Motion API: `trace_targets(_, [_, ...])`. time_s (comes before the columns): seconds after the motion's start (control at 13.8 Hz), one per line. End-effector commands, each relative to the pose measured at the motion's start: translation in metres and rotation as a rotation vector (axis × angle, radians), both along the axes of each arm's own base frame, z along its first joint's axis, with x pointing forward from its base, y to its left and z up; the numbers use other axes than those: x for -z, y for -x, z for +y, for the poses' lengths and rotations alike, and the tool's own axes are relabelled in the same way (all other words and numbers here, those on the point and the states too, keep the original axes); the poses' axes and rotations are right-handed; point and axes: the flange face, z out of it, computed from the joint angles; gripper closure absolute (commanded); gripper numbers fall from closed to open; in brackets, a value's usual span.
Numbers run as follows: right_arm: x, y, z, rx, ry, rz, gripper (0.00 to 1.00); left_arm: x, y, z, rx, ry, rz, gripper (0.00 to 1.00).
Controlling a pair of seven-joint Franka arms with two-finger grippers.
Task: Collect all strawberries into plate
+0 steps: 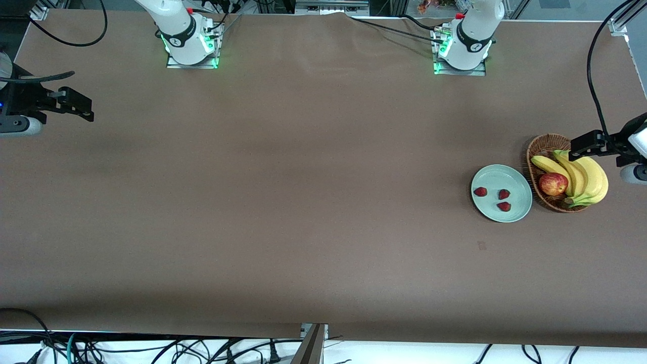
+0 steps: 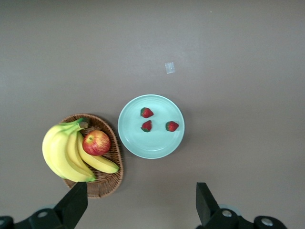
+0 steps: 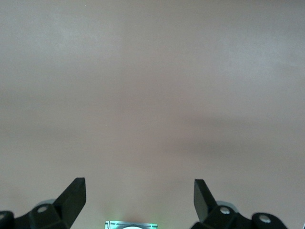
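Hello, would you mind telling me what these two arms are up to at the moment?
Nothing is being handled right now. All three strawberries lie on the plate, which sits beside the basket of bananas and an apple. The left gripper hangs open and empty over the basket. The right gripper waits open over the right arm's end of the table.

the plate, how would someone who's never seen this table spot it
Look toward the left arm's end of the table, where a wicker basket holds bananas and an apple. The plate lies right beside it: round, shallow, pale mint-green, carrying three strawberries.
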Motion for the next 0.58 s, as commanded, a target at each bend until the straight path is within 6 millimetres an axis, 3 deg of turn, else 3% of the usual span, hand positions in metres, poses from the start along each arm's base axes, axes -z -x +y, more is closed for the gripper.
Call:
trace_targets(0.0, [-0.005, -0.003, -0.003, 0.002, 0.000, -0.009, 0.00, -0.012, 0.040, -0.002, -0.050, 0.012, -0.058, 0.00])
trace_targets(0.15, [-0.005, -0.003, -0.003, 0.002, 0.000, -0.009, 0.00, -0.010, 0.068, -0.015, -0.023, 0.014, -0.139, 0.00])
trace_targets(0.22, [-0.005, -0.003, -0.003, 0.002, 0.000, -0.009, 0.00, -0.010, 0.073, -0.017, -0.018, 0.014, -0.150, 0.00])
trace_targets(0.51, [-0.005, -0.003, -0.004, 0.004, 0.000, -0.009, 0.00, -0.003, 0.067, -0.021, -0.013, 0.011, -0.107, 0.00])
